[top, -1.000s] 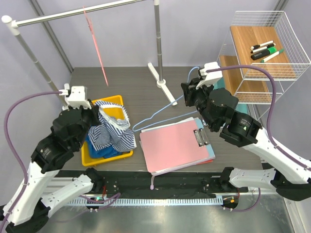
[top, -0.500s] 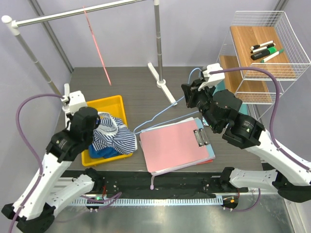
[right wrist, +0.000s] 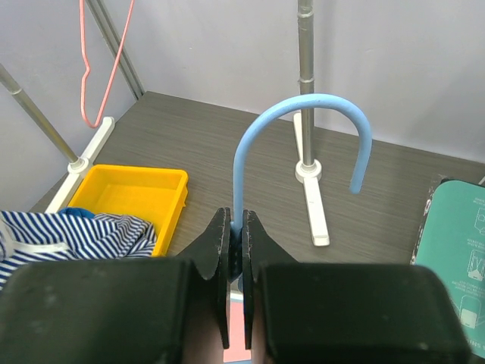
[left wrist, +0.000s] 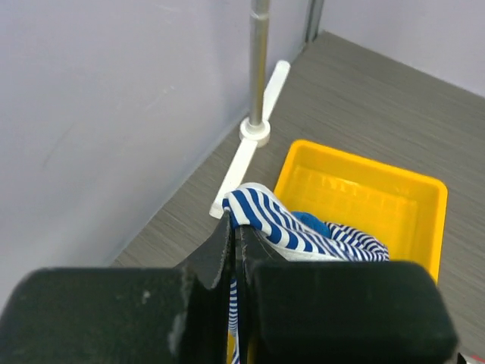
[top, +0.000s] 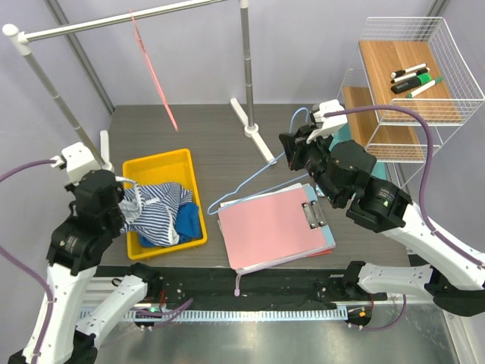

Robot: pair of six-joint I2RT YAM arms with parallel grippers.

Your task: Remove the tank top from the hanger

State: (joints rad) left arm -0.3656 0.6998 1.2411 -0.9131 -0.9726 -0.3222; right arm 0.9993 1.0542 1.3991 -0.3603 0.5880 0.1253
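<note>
The blue-and-white striped tank top (top: 155, 208) hangs from my left gripper (top: 121, 199) into the yellow tray (top: 163, 163); it also shows in the left wrist view (left wrist: 295, 227) and the right wrist view (right wrist: 76, 231). My left gripper (left wrist: 235, 227) is shut on its edge. The light blue hanger (top: 254, 178) is bare and slants over the table. My right gripper (top: 292, 152) is shut on the hanger's neck, below its hook (right wrist: 303, 114); the grip shows in the right wrist view (right wrist: 235, 227).
A pink clipboard (top: 276, 224) lies on the table at the front centre. A clothes rail (top: 121, 19) with a pink hanger (top: 155, 76) stands at the back, its foot (top: 254, 136) on the table. A wire shelf (top: 409, 83) with pens is at the right.
My left arm has swung left, pulling the tank top leftward over the tray. The right gripper has kept its hold on the hanger with little movement.
</note>
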